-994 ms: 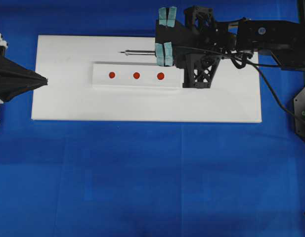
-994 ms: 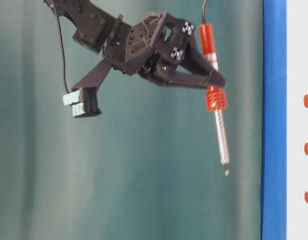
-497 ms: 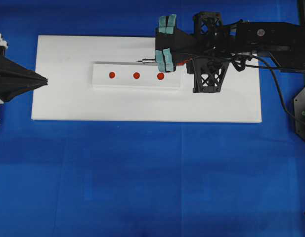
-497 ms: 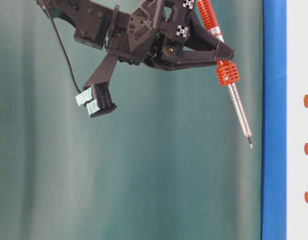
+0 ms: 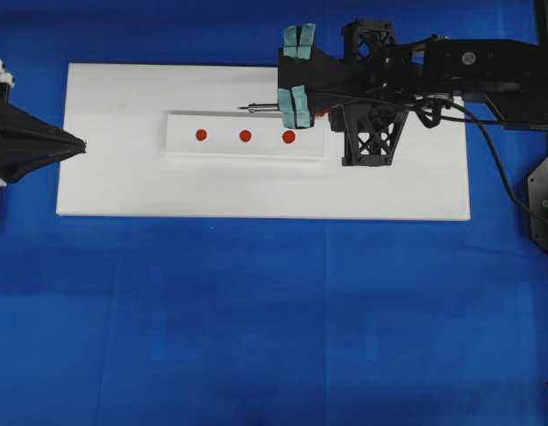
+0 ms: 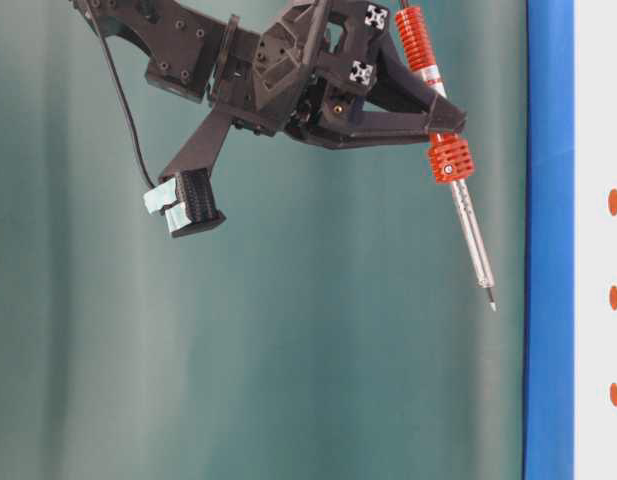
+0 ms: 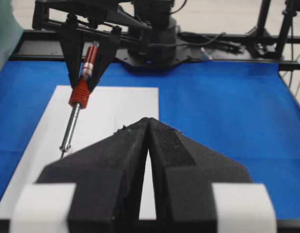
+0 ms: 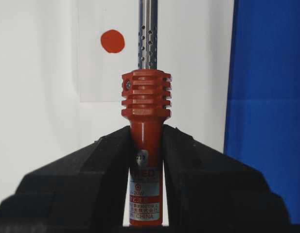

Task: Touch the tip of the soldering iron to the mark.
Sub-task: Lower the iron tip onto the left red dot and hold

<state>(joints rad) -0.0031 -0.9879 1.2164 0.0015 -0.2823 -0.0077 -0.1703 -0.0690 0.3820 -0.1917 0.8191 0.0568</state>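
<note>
While the right gripper (image 5: 293, 80) squeezes the soldering iron (image 5: 260, 108) tight, seen from above, its tip sits just off the strip's (image 5: 185, 146) far edge, not over any red dot (image 5: 289, 137). It could land on bare white board (image 5: 389, 191).

From table level the tip hangs in the air, tilted; I think a slanted touch could slide.

The left gripper (image 7: 148, 145) rests closed and empty, well apart.

Up close, blue cloth (image 8: 266, 73) lies beside the board.
</note>
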